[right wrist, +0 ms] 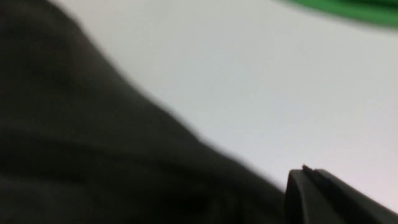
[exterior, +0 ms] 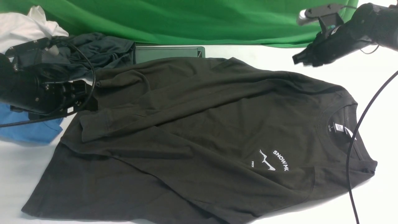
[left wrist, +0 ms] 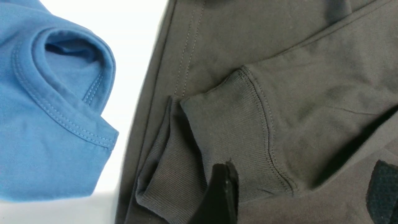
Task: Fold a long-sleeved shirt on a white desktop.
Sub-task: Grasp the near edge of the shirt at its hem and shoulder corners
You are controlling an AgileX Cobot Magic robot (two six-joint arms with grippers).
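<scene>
Passable: bare white desktop (exterior: 379, 93) far right, below my right pincer (exterior: 297, 59); bare strip near left.
Blocked: long-sleeved shirt (exterior: 199, 130) covering the middle; blue shirt (exterior: 28, 130) and grey garment (exterior: 105, 49) crowding the left; hatch (exterior: 168, 53) far centre; green backdrop (exterior: 186, 21) closing the far edge; my cable (exterior: 351, 149) hanging across the collar, right.

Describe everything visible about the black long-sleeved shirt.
The black long-sleeved shirt looks like soft cotton knit. It lies front up, spread flat on the white desktop, collar toward the robot's right, hem toward its left. Both sleeves are folded across the body, their ribbed cuffs overlapping near the hem. White SNOW print and a neck label show. A black cable passes in front of the collar.
</scene>
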